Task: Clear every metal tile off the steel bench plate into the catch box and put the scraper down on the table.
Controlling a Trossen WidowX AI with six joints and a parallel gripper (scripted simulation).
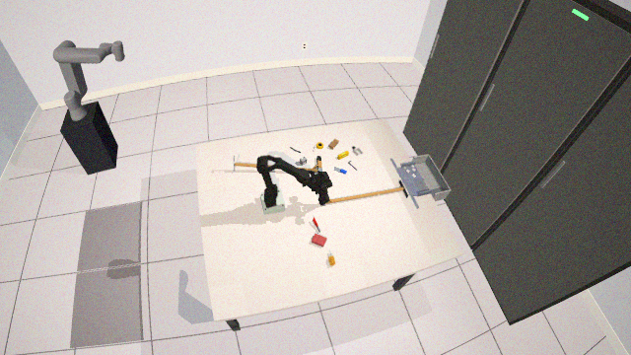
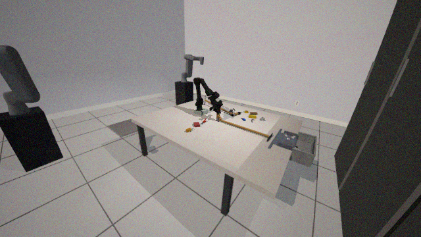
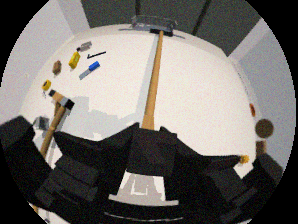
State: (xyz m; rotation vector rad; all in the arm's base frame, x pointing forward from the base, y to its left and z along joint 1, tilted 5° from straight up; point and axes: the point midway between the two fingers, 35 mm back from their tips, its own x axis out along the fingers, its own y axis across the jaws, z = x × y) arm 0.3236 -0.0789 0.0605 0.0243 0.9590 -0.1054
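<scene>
The long scraper point(image 1: 365, 194) point(image 2: 243, 127) point(image 3: 154, 85) lies with its wooden handle pointing away from the arm and its dark head at the near edge of the steel plate point(image 1: 420, 185) point(image 2: 281, 141). My gripper point(image 1: 323, 200) point(image 2: 218, 118) point(image 3: 149, 127) is low at the table, its fingers against both sides of the dark grip block at the scraper's near end, shut on it. Several small light tiles point(image 1: 413, 168) point(image 2: 291, 134) sit on the plate, beyond the scraper head. The catch box point(image 1: 437, 181) point(image 2: 304, 158) is at the plate's far end; its inside is too small to read.
A hammer point(image 1: 319, 164) point(image 3: 62, 100), another long wooden-handled tool point(image 1: 245, 165), a yellow object point(image 1: 343, 155) point(image 3: 74, 60) and a blue-ended tool point(image 1: 340, 171) point(image 3: 94, 66) lie left of the scraper. A red block point(image 1: 318, 240) point(image 2: 196, 124) and an orange item point(image 1: 331, 259) point(image 2: 188, 130) lie right.
</scene>
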